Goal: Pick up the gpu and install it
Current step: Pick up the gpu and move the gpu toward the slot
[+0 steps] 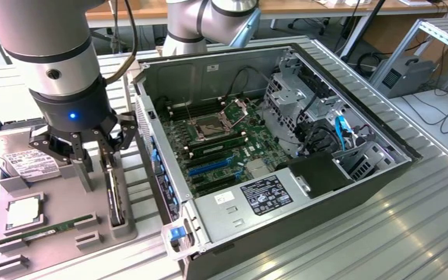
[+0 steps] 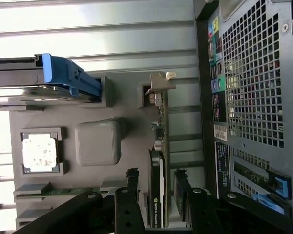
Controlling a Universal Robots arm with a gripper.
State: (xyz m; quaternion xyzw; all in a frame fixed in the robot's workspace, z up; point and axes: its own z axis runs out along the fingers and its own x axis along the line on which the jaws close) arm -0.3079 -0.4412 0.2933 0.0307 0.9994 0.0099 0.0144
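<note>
One gpu [image 1: 116, 198], flat black-shrouded green card with silver bracket, standing on edge in grey moulded tray [image 1: 60, 204] beside open black computer case [image 1: 325, 216]; black gripper [image 1: 100, 157] part open, straddling it.

Ext cam high, oblique; wrist close; share tray [image 1: 68, 201] [image 2: 132, 146].
</note>
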